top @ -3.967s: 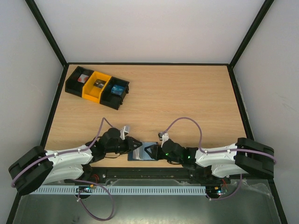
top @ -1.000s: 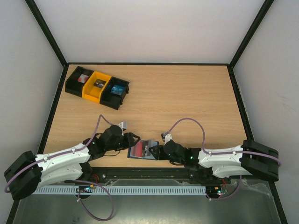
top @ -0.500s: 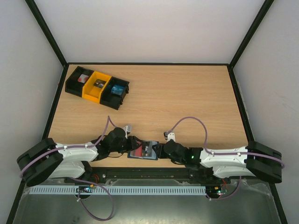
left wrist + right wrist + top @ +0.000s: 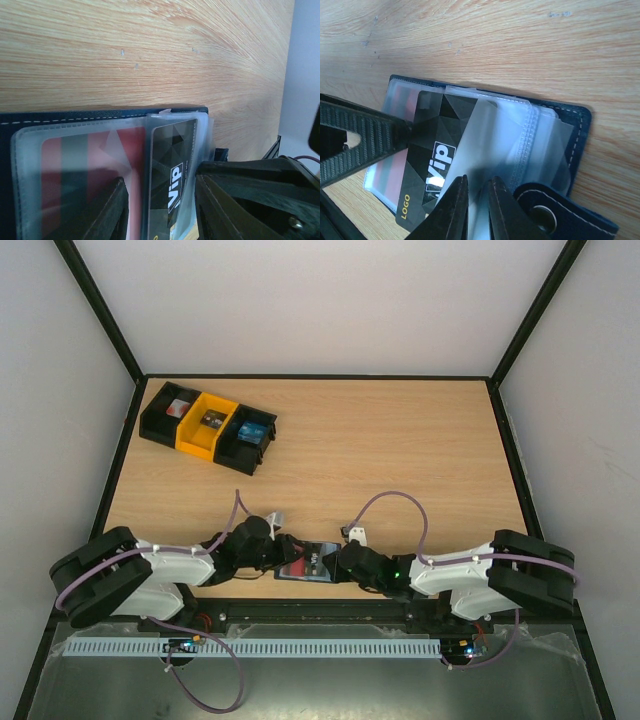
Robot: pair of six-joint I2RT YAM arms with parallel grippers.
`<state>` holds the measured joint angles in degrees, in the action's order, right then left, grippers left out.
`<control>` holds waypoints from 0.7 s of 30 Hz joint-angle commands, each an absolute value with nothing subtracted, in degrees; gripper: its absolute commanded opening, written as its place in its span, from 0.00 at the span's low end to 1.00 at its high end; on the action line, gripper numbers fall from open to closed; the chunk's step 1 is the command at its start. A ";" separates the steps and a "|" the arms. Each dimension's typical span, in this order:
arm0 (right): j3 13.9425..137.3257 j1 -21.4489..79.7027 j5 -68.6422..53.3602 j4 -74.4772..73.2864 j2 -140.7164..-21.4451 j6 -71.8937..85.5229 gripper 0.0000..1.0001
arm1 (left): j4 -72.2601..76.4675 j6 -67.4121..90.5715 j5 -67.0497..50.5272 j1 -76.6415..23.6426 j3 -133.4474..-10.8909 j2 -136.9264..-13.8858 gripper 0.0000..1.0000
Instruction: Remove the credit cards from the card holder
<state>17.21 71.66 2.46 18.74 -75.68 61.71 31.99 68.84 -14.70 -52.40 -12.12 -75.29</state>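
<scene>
The dark blue card holder [image 4: 308, 562] lies open at the table's near edge between both grippers. Its clear sleeves show in the left wrist view [image 4: 75, 116] and the right wrist view [image 4: 580, 125]. A black VIP card [image 4: 432, 135] sticks partly out of a sleeve, over a red card [image 4: 395, 165]. My left gripper [image 4: 162, 210] is open, with one finger on each side of the black card [image 4: 172, 165]. My right gripper [image 4: 477, 210] is nearly closed, pinching a clear sleeve beside the snap tab [image 4: 560, 215].
A black-and-yellow row of bins [image 4: 208, 426] with small items stands at the far left of the wooden table [image 4: 400, 460]. The table's near edge and a dark rail run just in front of the card holder. Black frame posts border the table.
My left gripper has moved down onto the card holder. The black VIP card now shows over the red card. My right arm has folded in closer.
</scene>
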 commanded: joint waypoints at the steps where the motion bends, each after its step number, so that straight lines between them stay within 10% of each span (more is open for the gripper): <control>1: 15.92 72.11 3.66 16.99 -77.73 62.00 0.13 | 34.83 69.08 -15.04 -53.43 -11.46 -77.62 0.39; 21: 14.33 72.07 4.70 17.39 -77.40 62.58 0.12 | 35.46 70.73 -12.57 -56.16 -11.43 -75.69 0.03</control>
<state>16.38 71.66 2.79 21.37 -76.49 62.17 36.27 71.22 -13.65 -55.86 -12.12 -77.73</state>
